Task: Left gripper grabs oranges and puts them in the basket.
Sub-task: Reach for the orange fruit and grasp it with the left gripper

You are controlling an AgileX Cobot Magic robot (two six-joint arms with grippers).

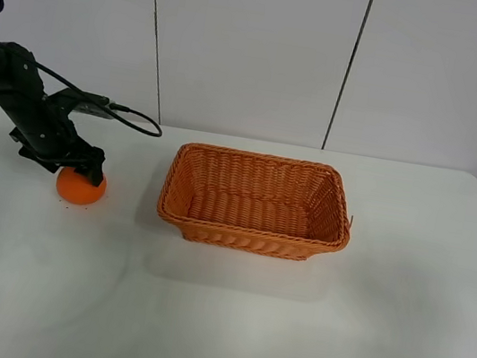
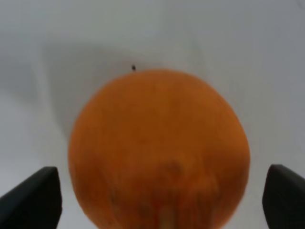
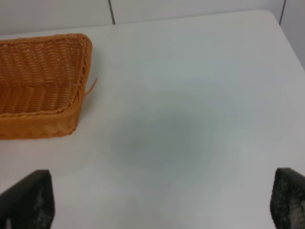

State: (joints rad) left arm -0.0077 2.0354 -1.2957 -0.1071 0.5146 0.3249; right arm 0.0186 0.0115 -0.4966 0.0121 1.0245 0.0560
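you have a wide white table (image 1: 225,322) under everything, bare across its near half and its right side, so there is plenty of room to swing. the basket (image 1: 252,236) sits near the middle toward the back, open side up with nothing in it. its rolled rim is the one edge you must clear, so i judge you should lift before you travel across. the left gripper (image 1: 82,172) is down at the far left of the table, well apart from the basket, its black cable looping off beside the arm. the orange (image 2: 158,148) lies on the table right under it. in the left wrist view the fruit fills the space between the two fingers (image 2: 33,200): the jaws stand wide, one finger on each side, a thin strip of table showing between each and the peel, so nothing is gripped yet. expect the fruit to be firm, fairly heavy, round and ready to roll, with a pebbled peel that gives fair purchase. take it across its widest girth and close gently, since a pinch above the middle could squirt it out. the right gripper (image 3: 157,202) is held away from the basket, facing across bare table, spread wide and holding nothing.
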